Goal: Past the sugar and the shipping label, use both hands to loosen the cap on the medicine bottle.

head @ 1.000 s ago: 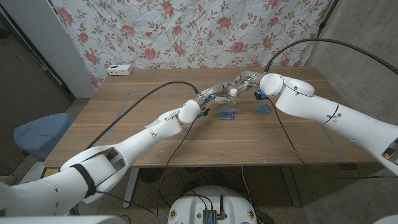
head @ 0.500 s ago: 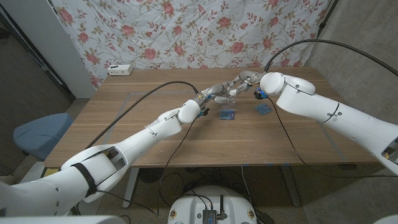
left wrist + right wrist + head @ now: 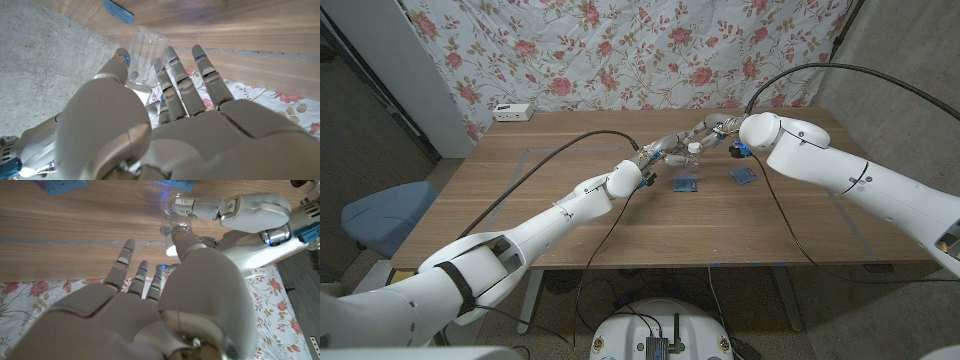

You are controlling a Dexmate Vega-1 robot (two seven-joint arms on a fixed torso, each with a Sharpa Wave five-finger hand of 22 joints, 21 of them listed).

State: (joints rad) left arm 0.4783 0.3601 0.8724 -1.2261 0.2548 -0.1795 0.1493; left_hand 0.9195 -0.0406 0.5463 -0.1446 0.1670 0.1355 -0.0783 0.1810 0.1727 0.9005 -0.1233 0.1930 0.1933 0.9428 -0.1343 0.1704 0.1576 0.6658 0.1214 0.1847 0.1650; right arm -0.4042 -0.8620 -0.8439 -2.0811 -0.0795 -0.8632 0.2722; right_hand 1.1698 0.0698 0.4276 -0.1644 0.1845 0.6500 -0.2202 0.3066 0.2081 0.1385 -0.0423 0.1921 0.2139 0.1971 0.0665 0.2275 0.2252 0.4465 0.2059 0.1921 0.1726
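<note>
The medicine bottle (image 3: pixel 692 152) is small and clear, and is held up over the far middle of the table (image 3: pixel 520 200). My left hand (image 3: pixel 668 148) grips its body (image 3: pixel 143 52) between thumb and fingers. My right hand (image 3: pixel 716 129) reaches in from the other side. Its thumb (image 3: pixel 182 239) and fingertips (image 3: pixel 161 107) open at the cap end (image 3: pixel 175 229). Beneath the hands, two blue packets lie flat on the wood, one (image 3: pixel 686 183) under the bottle and one (image 3: pixel 743 175) to its right.
A white box (image 3: pixel 513 112) sits at the table's back left edge. A floral cloth (image 3: pixel 620 50) hangs behind the table. A blue chair (image 3: pixel 385 215) stands off the left side. Cables trail along both arms over the tabletop.
My right forearm has shifted very slightly. Both hands stay at the bottle in the same spot.
</note>
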